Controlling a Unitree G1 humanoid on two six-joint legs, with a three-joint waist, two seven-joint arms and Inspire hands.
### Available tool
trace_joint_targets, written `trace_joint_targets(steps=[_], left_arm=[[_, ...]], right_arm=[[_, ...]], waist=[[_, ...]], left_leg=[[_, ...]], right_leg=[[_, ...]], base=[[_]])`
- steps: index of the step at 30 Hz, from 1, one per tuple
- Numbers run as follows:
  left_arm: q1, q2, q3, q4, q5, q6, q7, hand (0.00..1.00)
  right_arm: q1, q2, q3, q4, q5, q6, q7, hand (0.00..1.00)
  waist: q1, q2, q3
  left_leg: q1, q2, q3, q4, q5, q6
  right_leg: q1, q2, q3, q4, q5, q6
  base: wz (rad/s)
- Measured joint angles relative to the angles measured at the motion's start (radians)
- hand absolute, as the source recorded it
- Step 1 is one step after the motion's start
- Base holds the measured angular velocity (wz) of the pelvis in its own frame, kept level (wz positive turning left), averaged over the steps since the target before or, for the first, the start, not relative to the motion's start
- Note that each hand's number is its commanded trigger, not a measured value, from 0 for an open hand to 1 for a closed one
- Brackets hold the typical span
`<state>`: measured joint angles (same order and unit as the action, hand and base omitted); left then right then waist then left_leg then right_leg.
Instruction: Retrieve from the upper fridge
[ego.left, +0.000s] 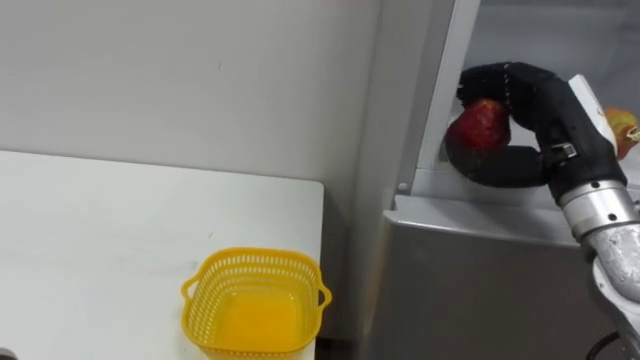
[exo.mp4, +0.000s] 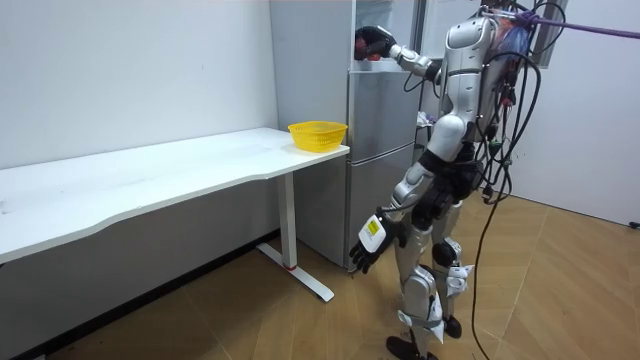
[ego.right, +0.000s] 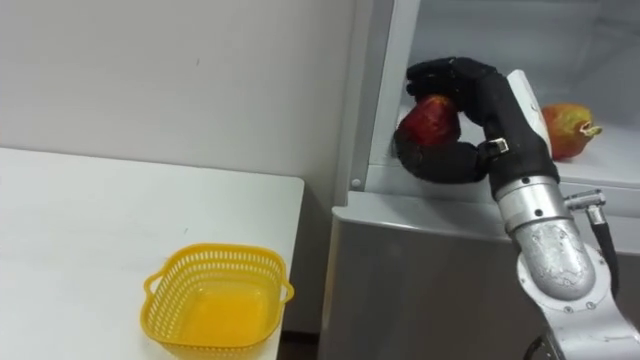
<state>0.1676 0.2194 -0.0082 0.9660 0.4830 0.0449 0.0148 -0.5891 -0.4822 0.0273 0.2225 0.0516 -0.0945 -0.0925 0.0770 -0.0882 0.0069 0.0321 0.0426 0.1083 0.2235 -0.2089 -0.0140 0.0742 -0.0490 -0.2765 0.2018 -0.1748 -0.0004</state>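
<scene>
My right hand (ego.right: 482, 88) is curled round a red apple-like fruit (ego.right: 432, 120) at the front left edge of the open upper fridge compartment (ego.right: 520, 30). Fingers wrap over the fruit's top and the thumb lies under it, just above the shelf edge. A second reddish-yellow fruit (ego.right: 566, 130) lies on the shelf behind the wrist. In the room view I stand before the fridge (exo.mp4: 375, 150) with the right hand (exo.mp4: 375, 42) raised into it. My left hand (exo.mp4: 368, 245) hangs low at my side, fingers relaxed and holding nothing.
A yellow plastic basket (ego.right: 215, 300) with nothing in it sits on the white table (ego.right: 80, 220) near its right end, close to the fridge. The shut grey lower fridge door (ego.right: 420, 290) is below the hand. A narrow gap separates table and fridge.
</scene>
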Motion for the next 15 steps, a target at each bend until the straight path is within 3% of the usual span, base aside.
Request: trace_joint_targets(steps=[15], left_arm=[[0.001, 0.003, -0.005, 0.002, 0.000, 0.000, 0.006, 0.00]], right_arm=[[-0.018, 0.000, 0.031, 0.002, -0.012, 0.000, 0.038, 1.00]], waist=[[0.004, 0.004, 0.0039]], left_leg=[[-0.001, 0.000, -0.002, 0.000, 0.000, 0.000]], right_leg=[[-0.001, 0.000, -0.001, 0.001, 0.000, 0.000]], base=[[0.00]])
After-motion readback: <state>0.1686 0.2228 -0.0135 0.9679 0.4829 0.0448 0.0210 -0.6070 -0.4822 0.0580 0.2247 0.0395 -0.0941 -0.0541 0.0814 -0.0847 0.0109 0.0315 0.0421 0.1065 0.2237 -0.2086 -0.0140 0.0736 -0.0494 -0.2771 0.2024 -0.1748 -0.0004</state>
